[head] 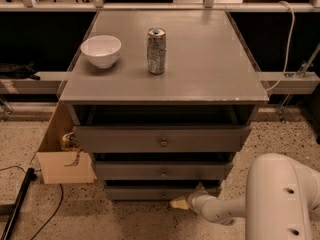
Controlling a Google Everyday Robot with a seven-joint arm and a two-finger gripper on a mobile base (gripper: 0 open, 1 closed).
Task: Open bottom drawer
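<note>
The grey cabinet [165, 91] has three drawer fronts with small round knobs. The bottom drawer [135, 192] is the narrowest and lowest, just above the speckled floor. My gripper [181, 201] is low at the right part of that drawer's front, close against it, on the end of my white arm [280, 196], which comes in from the lower right. The top drawer [162, 140] and the middle drawer [162, 171] stand a little proud of the cabinet.
A white bowl [101, 50] and a drink can [156, 50] stand on the cabinet top. An open cardboard box [62, 156] sits against the cabinet's left side. A black pole [17, 201] and a cable [55, 204] lie on the floor at left.
</note>
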